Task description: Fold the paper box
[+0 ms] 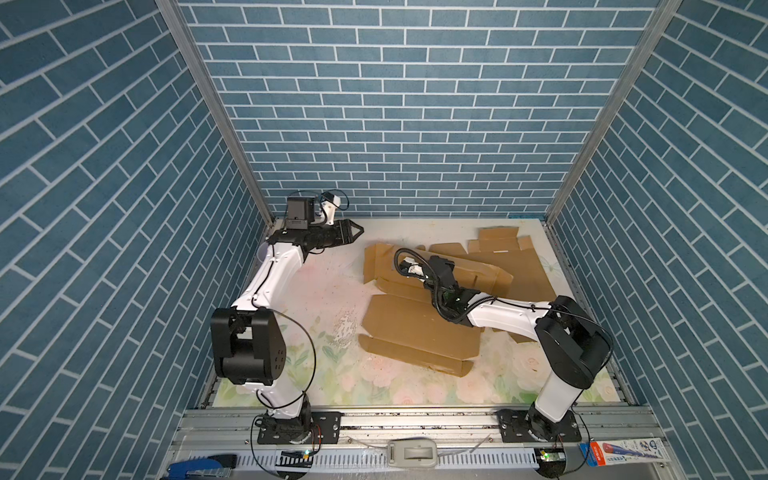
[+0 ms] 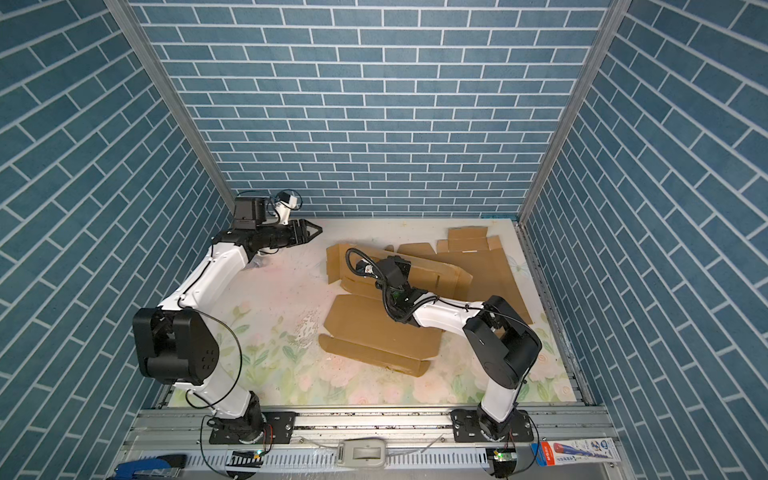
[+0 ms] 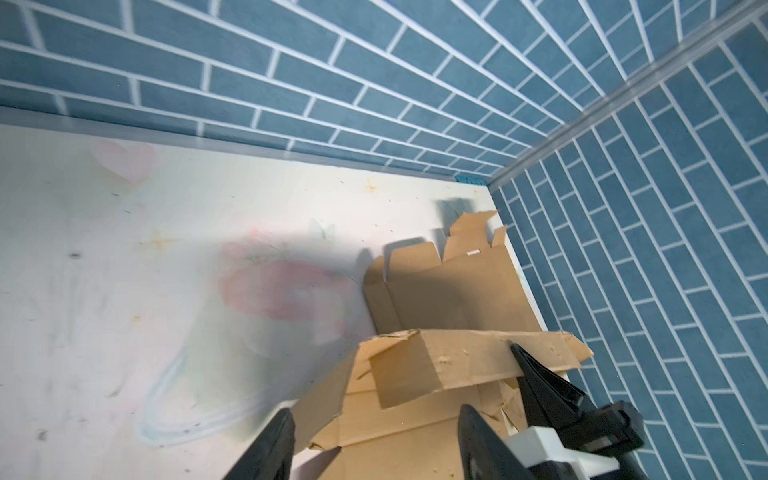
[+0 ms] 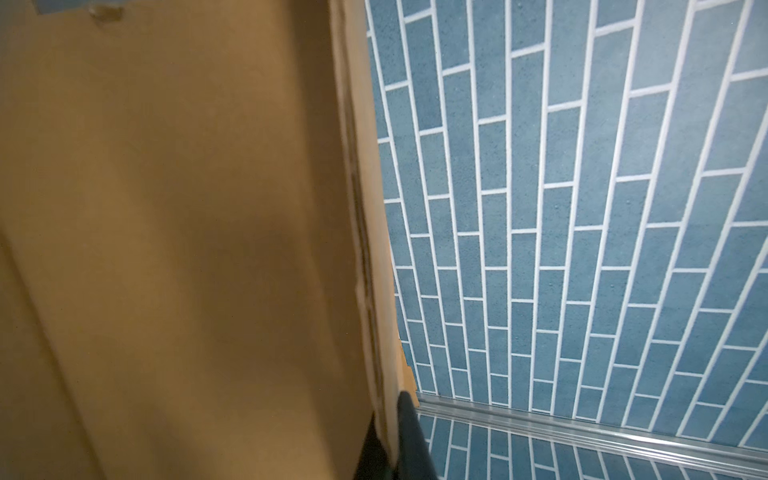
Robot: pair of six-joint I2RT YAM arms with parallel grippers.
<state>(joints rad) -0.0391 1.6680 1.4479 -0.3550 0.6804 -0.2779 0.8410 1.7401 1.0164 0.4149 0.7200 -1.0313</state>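
Bare table (image 1: 316, 291) left of centre, cardboard sheets (image 1: 415, 328) and right arm (image 1: 498, 311) crowding the right, back wall (image 1: 395, 145) close behind

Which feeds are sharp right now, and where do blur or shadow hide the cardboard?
Both top views: sharp, evenly lit, no glare. Left wrist view: table smeared, paper box sharper, its flaps casting shadows. Right wrist view: paper box too close, soft, with a dark shadow patch; brick wall sharp.

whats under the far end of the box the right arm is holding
A second flat cardboard sheet on the table shows past the paper box. How far it runs beneath is hidden by the box and the right arm.
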